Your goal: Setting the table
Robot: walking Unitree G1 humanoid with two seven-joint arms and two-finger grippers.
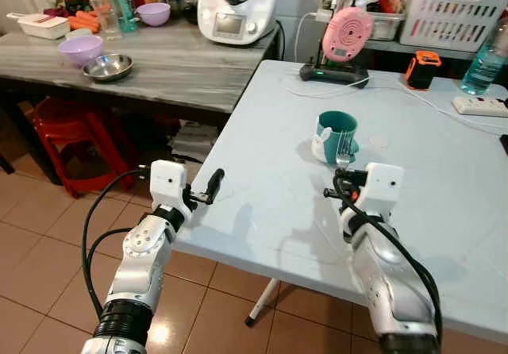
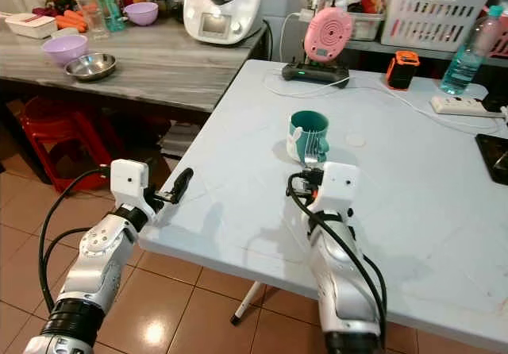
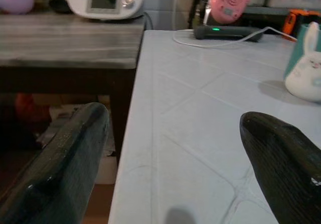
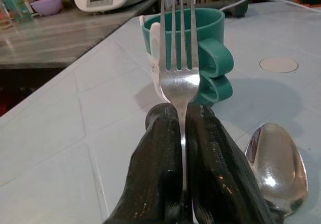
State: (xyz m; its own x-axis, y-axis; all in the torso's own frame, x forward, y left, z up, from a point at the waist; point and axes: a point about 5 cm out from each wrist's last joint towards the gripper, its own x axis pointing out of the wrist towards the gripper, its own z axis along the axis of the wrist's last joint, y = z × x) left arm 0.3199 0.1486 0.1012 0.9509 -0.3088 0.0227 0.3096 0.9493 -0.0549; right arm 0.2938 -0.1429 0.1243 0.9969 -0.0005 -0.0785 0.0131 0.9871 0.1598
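Early days I'd say: the teal ceramic mug (image 1: 338, 136) sits on the pale blue table (image 1: 262, 203). Right gripper (image 4: 181, 133) pinches a steel fork (image 4: 179, 58) just before it, spoon (image 4: 277, 163) alongside; left gripper (image 1: 211, 187) spread wide, empty.

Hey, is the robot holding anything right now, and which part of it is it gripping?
The right gripper is shut on a fork, pinching its neck just below the tines, which point toward the teal mug. The left gripper is open, holding nothing.
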